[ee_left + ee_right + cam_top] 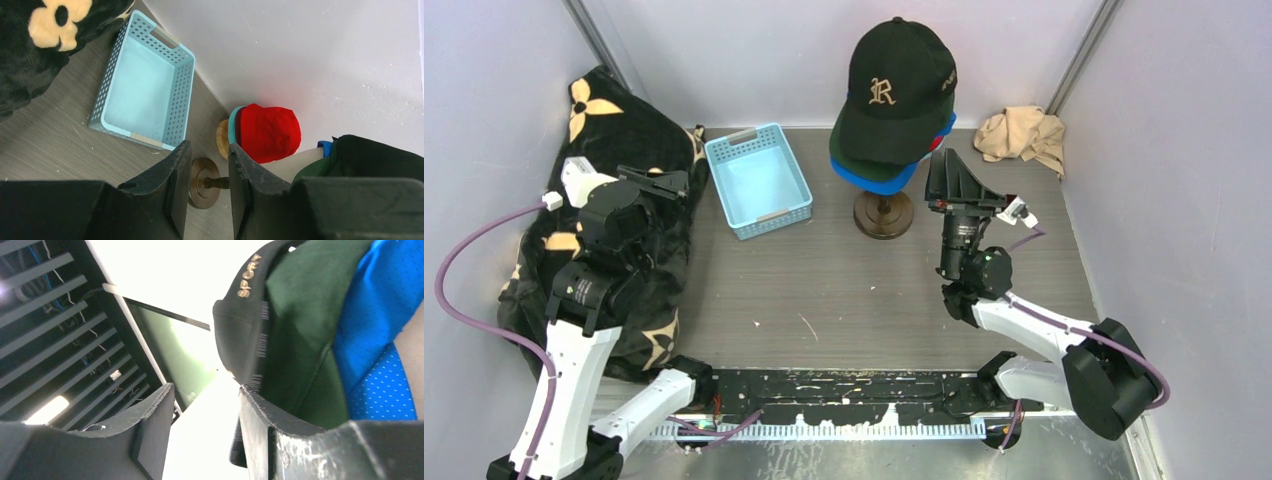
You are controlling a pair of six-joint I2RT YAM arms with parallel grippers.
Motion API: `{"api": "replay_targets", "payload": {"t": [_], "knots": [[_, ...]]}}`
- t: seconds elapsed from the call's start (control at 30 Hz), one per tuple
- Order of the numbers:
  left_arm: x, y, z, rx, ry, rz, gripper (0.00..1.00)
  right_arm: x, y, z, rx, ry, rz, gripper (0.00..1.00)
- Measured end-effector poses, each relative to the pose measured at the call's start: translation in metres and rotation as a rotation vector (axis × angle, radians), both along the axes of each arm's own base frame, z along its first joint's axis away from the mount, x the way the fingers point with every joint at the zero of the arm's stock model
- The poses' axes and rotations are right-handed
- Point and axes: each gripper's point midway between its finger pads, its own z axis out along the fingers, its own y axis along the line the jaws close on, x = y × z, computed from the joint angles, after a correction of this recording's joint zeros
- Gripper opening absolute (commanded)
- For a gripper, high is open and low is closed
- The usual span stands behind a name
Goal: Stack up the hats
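**Hats piled on the stand, both claws apart**

The hats sit as one pile on a head form atop a stand point(884, 213) with a round, turned wooden foot, at the far middle of the table point(844, 290). Uppermost you have the black cap point(894, 90), stiff-crowned with a gold stitched letter. Under it sit the dark green cap point(842, 142) and the blue cap point(879, 183) of dotted mesh. From the left wrist view, a crumpled red hat point(267, 132) and a teal brim edge point(232, 125) show at the back of the pile.

Your right claw point(940, 160) stands just right of the pile with its jaws apart. The black cap's edge hangs beside one finger, and the gap itself holds nothing. Your left claw point(669, 183) is also apart and holds nothing, well left of the stand over the fuzzy black blanket point(624, 120) with cream flowers.

The pale blue plastic basket point(774, 221), with perforated walls, lies just left of the stand; only its smooth floor shows inside. A rumpled beige rag point(1024, 135) fills the far right corner.

Walls close three sides. Your widest stretch of grained grey table lies between the stand and the arm bases.
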Motion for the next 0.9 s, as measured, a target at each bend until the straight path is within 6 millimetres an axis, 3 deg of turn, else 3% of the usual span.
{"api": "replay_targets", "payload": {"t": [0.23, 0.37, 0.43, 0.53, 0.6, 0.7, 0.8, 0.9], "knots": [[-0.001, 0.0, 0.001, -0.002, -0.003, 0.0, 0.33, -0.022, -0.021, 0.009, 0.01, -0.006, -0.03, 0.56], [0.002, -0.001, -0.002, 0.006, 0.008, -0.002, 0.34, -0.032, -0.036, 0.016, -0.093, 0.068, -0.117, 0.74], [0.006, -0.002, -0.003, 0.014, 0.018, -0.003, 0.35, -0.036, -0.046, 0.034, -0.197, 0.12, -0.201, 0.84], [0.015, -0.005, 0.0, 0.032, 0.028, -0.008, 0.38, -0.043, -0.063, 0.078, -0.359, 0.18, -0.343, 0.99], [0.021, -0.006, 0.004, 0.045, 0.031, -0.011, 0.42, -0.048, -0.078, 0.105, -0.476, 0.231, -0.452, 1.0], [0.033, -0.01, 0.003, 0.073, 0.051, -0.016, 0.49, -0.053, -0.107, 0.122, -0.642, 0.35, -0.628, 1.0], [0.044, -0.013, -0.005, 0.105, 0.082, -0.025, 0.61, -0.051, -0.137, 0.11, -0.799, 0.536, -0.814, 1.0], [0.049, -0.015, -0.005, 0.121, 0.07, -0.035, 0.66, -0.042, -0.153, 0.07, -0.987, 0.727, -0.96, 1.0]]}}
